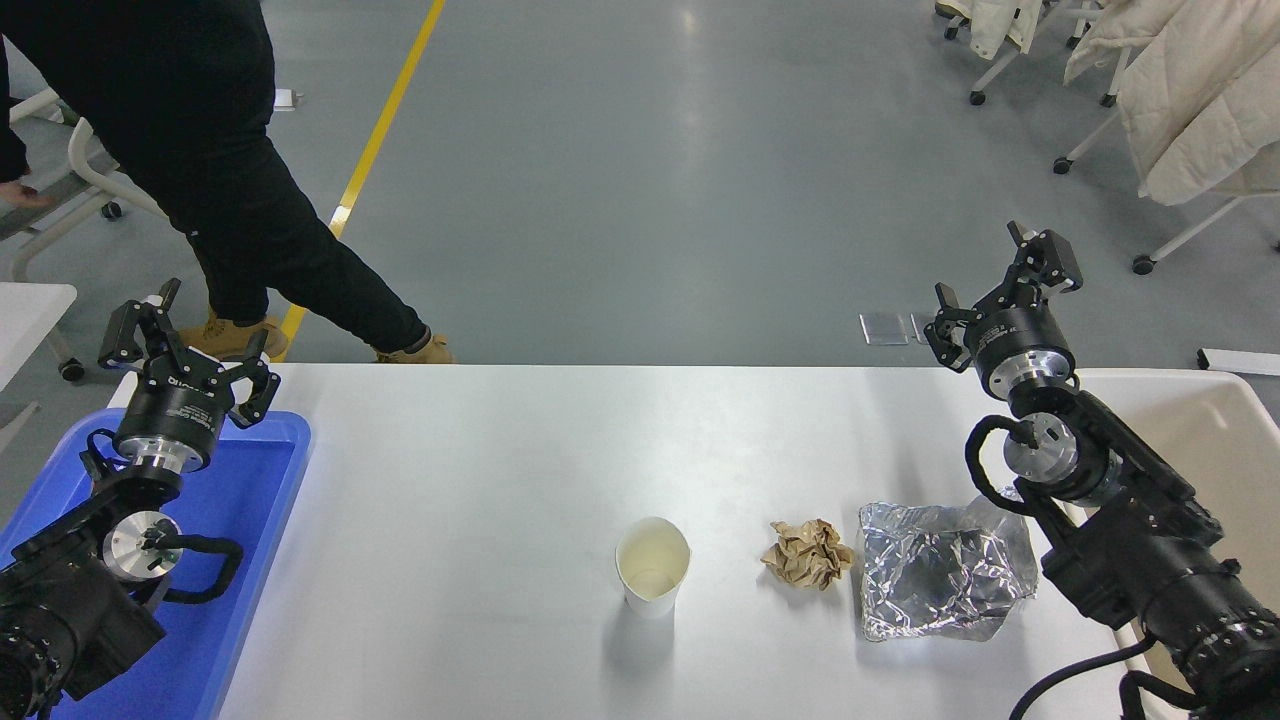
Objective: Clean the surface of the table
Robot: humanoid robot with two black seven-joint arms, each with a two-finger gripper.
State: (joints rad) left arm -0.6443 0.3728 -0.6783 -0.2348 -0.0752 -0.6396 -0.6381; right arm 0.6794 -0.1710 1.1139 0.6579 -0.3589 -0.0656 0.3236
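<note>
The white table surface [480, 450] spans the middle of the head view. On it stand a white paper cup [652, 567], upright and slightly squashed at the rim, a crumpled brown paper ball [808, 553] to its right, and a crinkled silver foil bag [943, 570] further right. My right gripper [1000, 285] is open, raised above the table's far right edge, well behind the foil bag and holding nothing. My left gripper [185, 345] is open over the far end of the blue tray, holding nothing.
A blue plastic tray [250, 520] lies at the table's left edge under my left arm. A beige bin [1215, 440] sits at the right edge behind my right arm. A person in black walks past the far left. Wheeled chairs with coats stand at the top right.
</note>
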